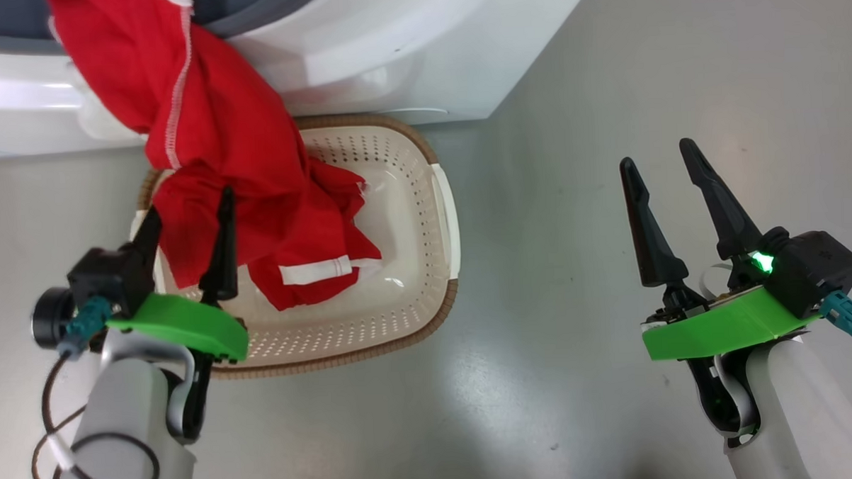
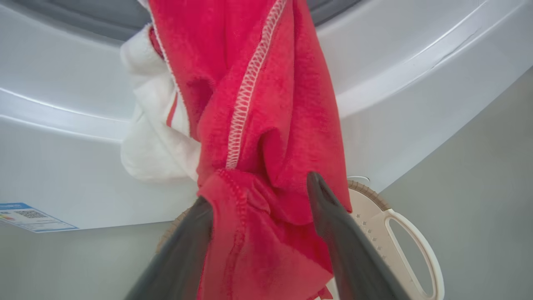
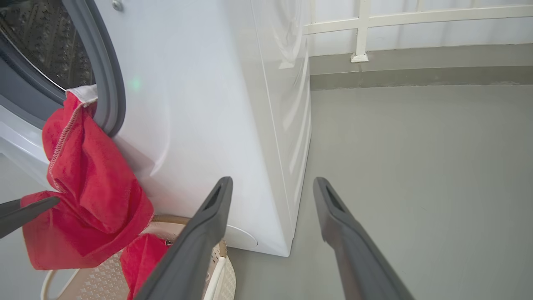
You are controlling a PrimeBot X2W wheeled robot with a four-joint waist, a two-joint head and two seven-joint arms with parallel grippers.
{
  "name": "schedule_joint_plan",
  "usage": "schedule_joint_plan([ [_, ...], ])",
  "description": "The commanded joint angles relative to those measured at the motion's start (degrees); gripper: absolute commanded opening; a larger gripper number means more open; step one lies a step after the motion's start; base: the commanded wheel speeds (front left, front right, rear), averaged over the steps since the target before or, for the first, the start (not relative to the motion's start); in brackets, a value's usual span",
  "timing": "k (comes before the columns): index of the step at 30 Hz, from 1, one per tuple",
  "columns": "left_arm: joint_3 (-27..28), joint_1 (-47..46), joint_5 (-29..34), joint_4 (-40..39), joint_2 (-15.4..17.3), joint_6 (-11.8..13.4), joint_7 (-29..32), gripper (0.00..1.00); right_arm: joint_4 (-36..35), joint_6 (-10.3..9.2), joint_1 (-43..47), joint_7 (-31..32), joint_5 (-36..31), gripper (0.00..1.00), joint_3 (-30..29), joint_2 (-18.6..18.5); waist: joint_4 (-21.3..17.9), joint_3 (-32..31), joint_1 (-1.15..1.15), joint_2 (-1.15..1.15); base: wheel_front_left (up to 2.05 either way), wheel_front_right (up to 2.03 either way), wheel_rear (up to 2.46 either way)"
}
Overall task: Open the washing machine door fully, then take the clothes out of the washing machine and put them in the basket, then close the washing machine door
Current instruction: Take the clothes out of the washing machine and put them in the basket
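The red jersey [image 1: 232, 168] is being left draped from the washing machine [image 1: 391, 49] into the basket [image 1: 428, 296], straddled by the open left gripper [image 1: 190, 204], whose fingers [image 2: 345, 233] could be snagged in it, dragging it onto the floor [image 1: 573, 192].

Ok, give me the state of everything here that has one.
washing machine, opening uncovered.
red jersey, hanging half out of that opening.
white garment, hanging at the opening's edge.
basket, holds the jersey's lower end.
left gripper, open, fingers astride the jersey.
right gripper, open, empty.
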Motion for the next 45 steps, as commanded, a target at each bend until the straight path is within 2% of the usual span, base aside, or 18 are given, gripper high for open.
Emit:
schedule_joint_plan([
  [1, 2.1, 2.4, 0.6, -2.3, 1.2, -0.3, -0.3, 1.00, -1.0, 0.42, 2.1, -0.4, -0.6, 1.00, 0.9, 0.1, 0.7, -0.8, 0.00, 0.00, 0.00, 0.00, 0.00],
  [17, 7.2, 13.6, 4.0, -17.1, -2.1, -0.3, -0.3, 1.00, -0.5, 0.42, 3.7, -0.4, -1.7, 1.00, 0.6, 0.1, 3.0, -3.8, 0.00, 0.00, 0.00, 0.00, 0.00],
  [25, 8.0, 17.9, 4.5, -22.3, -2.9, -0.3, -0.3, 1.00, -0.6, 0.42, 3.8, -0.4, -1.8, 1.00, 0.5, 0.1, 3.1, -3.9, 0.00, 0.00, 0.00, 0.00, 0.00],
  [36, 8.8, 17.0, 4.6, -23.6, -3.1, -0.3, -0.3, 1.00, -0.7, 0.42, 3.3, -0.4, -1.8, 1.00, 0.3, 0.1, 3.1, -3.2, 0.00, 0.00, 0.00, 0.00, 0.00],
  [45, 6.0, 11.3, 5.5, -24.5, -2.5, -0.3, -0.3, 1.00, -0.9, 0.42, 2.9, -0.4, -1.8, 1.00, 0.0, 0.1, 3.7, -2.4, 0.00, 0.00, 0.00, 0.00, 0.00],
])
